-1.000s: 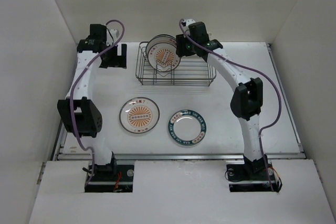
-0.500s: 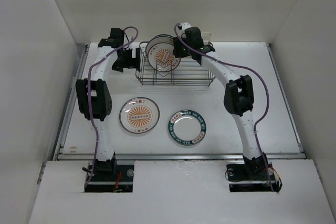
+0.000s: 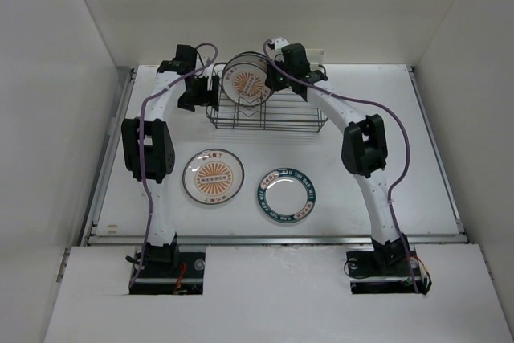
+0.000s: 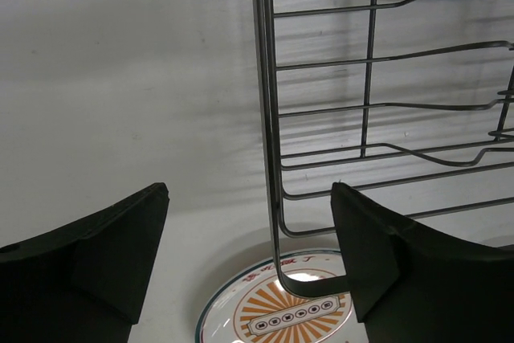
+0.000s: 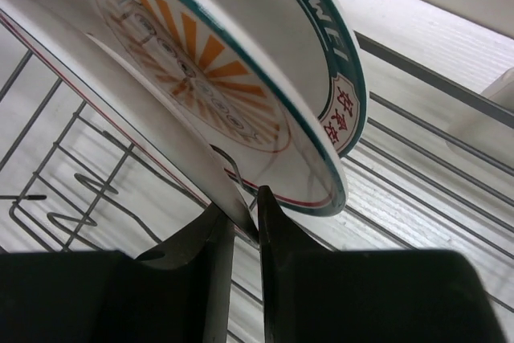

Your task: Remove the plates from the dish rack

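The right pincer [image 5: 243, 218] has clamped a racked plate [image 5: 136, 118]; left pincer [image 4: 249, 198] open near rack [image 4: 267, 118]

Dish rack [image 3: 289, 112]: upright plates [image 3: 245, 80] inside; flat plates [image 3: 213, 175] outside.

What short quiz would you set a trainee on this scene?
1. Pick one: how many plates lie flat on the table? A one, B two, C four.
2. True or false: the left jaws are shut on a plate.
3. Fill the gap: the right jaws pinch the upright plate in the rack by its ___.
Key: 1 B. 2 false, they stand open at the rack's side. 3 rim.
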Controlling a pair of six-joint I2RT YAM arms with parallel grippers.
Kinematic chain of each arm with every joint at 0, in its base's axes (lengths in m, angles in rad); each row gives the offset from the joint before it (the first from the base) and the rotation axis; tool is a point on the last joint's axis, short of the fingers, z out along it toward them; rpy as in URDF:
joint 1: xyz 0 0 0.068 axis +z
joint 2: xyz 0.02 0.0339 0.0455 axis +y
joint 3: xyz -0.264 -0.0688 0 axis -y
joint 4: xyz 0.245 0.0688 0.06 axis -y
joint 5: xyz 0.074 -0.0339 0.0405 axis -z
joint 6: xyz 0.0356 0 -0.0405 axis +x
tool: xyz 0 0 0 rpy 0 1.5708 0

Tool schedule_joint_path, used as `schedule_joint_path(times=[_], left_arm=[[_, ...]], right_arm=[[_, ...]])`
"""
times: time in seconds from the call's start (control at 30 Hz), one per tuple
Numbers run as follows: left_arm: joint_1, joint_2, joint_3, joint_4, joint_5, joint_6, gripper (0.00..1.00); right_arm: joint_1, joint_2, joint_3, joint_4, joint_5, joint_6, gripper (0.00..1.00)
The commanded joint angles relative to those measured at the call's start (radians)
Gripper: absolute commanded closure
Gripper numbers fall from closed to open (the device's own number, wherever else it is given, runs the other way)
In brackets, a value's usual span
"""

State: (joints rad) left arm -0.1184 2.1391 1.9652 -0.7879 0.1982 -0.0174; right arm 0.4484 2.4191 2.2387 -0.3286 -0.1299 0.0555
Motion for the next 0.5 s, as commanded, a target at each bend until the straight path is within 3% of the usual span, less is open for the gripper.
schedule_joint_path(times=[0.0,0.07,0.13,0.2,0.47], left_arm=[[0.002,-0.024,-0.003,0.015,-0.002,-0.001,0.23],[0.002,-0.024,-0.003,0.015,0.020,-0.001,0.34],[0.002,-0.024,-0.012,0.024,0.032,-0.001,0.59],[0.002,-0.015,-0.012,0.024,0.043,-0.001,0.73],[0.002,-0.015,-0.012,0.015,0.053,-0.010,0.77]], right_arm=[[0.013,-0.130,-0.022,0.059,0.087,-0.019,1.00],[0.013,-0.155,-0.031,0.069,0.110,-0.042,1.00],[0.013,-0.190,-0.031,0.069,0.145,-0.051,1.00],[0.023,-0.219,-0.031,0.069,0.170,-0.060,1.00],[0.042,-0.490,-0.111,0.011,0.220,-0.033,1.00]])
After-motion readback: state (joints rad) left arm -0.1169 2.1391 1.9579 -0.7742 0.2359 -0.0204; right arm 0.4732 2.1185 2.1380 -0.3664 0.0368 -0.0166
